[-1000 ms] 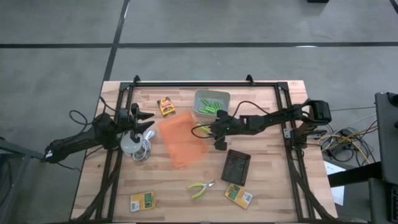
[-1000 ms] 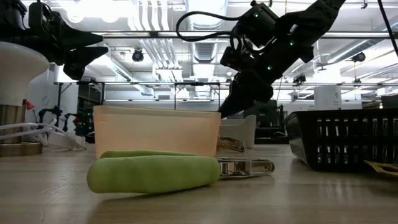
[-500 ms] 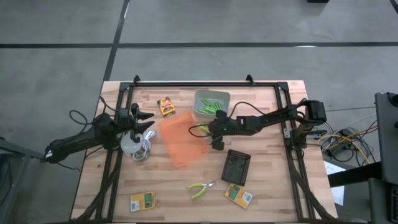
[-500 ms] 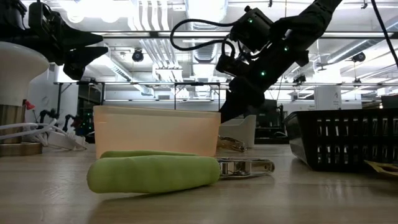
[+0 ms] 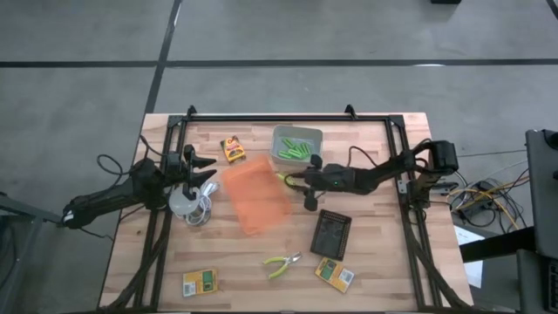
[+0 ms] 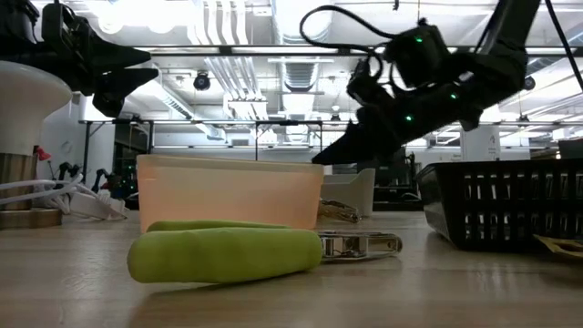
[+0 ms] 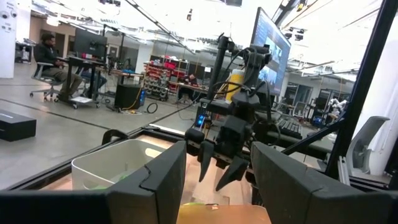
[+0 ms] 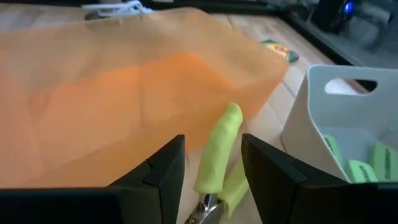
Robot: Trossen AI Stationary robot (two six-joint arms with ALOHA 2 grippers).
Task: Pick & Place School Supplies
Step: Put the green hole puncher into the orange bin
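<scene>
lime-green pliers (image 8: pixel 219 155) lie at frame centre of the high view between the orange bin (image 5: pixel 255 194) and grey bin (image 5: pixel 297 145), handles running lengthwise between the right gripper's (image 5: pixel 291 180) part-open, empty fingers; the left gripper (image 5: pixel 199 169) waits open, far left

My two arms, left arm (image 5: pixel 113 196) and right arm (image 5: pixel 375 174), are matte black, slender and jointed. Black cables loop off the right arm near the grey bin (image 5: pixel 297 144); small green lights glow along it. Fingers (image 8: pixel 149 177) are dark, angular, flat-faced wedges.
</scene>
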